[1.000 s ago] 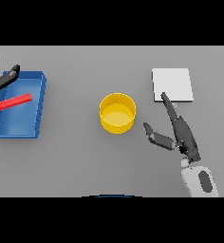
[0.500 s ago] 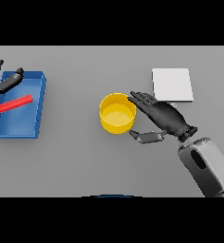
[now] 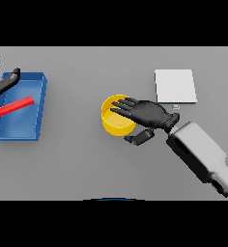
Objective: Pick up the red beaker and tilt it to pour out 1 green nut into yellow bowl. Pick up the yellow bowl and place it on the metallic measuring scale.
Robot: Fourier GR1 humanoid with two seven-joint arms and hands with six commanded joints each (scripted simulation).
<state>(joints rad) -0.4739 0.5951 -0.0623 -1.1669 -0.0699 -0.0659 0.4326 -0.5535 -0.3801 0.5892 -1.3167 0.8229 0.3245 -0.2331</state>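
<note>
Bowl [image 3: 117, 120], yellow, sits mid-bench [image 3: 87, 159], and my right hand [image 3: 147, 113] lies over its right rim, fingers [image 3: 123, 103] stretched straight across the opening, thumb [image 3: 140, 137] hanging below beside the wall, not clamped on it. Scale [image 3: 175, 86], a pale square plate, lies up to the right, apart from the bowl. At the left edge my left hand [image 3: 2, 82] hovers over the blue tray [image 3: 38, 108], fingers loose and open; a red beaker [image 3: 13, 106] lies slanted inside the tray.
</note>
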